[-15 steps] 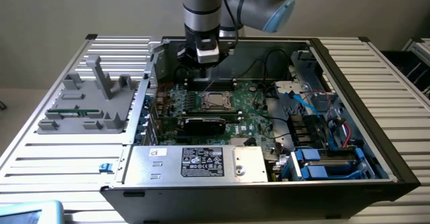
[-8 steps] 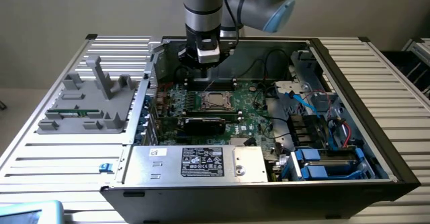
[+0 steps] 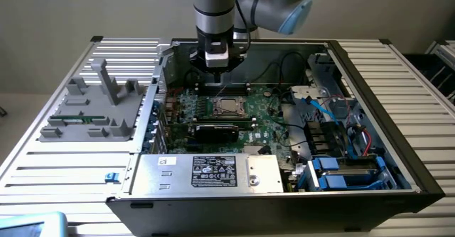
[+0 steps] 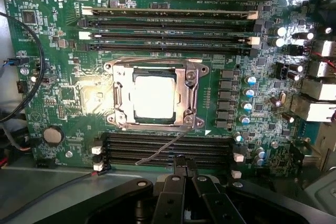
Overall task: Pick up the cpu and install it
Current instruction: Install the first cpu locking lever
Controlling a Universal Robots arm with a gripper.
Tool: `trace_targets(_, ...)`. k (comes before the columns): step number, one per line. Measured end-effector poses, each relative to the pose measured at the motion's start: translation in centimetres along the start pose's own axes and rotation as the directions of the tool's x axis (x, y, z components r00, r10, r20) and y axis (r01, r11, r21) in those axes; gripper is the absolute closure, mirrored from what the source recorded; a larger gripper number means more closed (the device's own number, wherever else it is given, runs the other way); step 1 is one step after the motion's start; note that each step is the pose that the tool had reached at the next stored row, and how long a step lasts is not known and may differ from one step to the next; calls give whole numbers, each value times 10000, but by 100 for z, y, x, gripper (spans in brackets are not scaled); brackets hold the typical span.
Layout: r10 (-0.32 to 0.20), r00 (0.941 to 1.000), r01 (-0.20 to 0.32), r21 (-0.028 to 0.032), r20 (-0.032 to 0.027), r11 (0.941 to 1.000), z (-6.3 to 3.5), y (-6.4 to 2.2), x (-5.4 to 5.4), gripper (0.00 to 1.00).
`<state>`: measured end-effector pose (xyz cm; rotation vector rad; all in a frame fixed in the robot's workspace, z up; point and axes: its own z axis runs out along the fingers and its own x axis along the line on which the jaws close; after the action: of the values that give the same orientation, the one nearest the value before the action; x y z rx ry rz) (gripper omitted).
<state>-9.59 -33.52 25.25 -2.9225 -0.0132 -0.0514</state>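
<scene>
The cpu [image 4: 154, 96] is a shiny silver square lying flat inside the dark socket, with the metal frame [image 4: 190, 94] around it on the green motherboard [image 4: 63, 98]. In the exterior view the cpu [image 3: 227, 106] sits mid-board inside the open computer case. My gripper [image 4: 184, 162] is shut with nothing between its fingers. It hovers over the black memory slots [image 4: 168, 148] just beside the socket, apart from the cpu. From outside, the gripper [image 3: 215, 78] hangs from the arm above the board's far part. A thin wire lever [image 4: 160, 150] slants across the slots near the fingertips.
A grey fixture [image 3: 89, 114] holding a green memory stick [image 3: 74, 120] stands at the exterior view's left, outside the case. Inside the case are a silver power supply box [image 3: 206, 170], blue drive bays [image 3: 348, 173], loose cables [image 3: 320, 109] and a black card [image 3: 217, 130].
</scene>
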Motion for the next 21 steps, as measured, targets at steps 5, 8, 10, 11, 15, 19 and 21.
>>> trace_targets(5,32,10000,-32,17,-42,10000,60,14,-53,89)
trace_targets(8,105,9999,-105,106,-66,9999,84,20,-62,89)
trace_targets(10,207,9997,-206,200,-90,9996,99,23,-63,89)
trace_targets(11,264,9996,-262,252,-103,9993,106,24,-64,89)
trace_targets(15,476,9988,-469,397,-148,9981,144,32,-65,89)
trace_targets(19,619,9979,-611,429,-179,9972,205,48,-71,89)
trace_targets(21,649,9977,-640,435,-190,9970,237,56,-84,89)
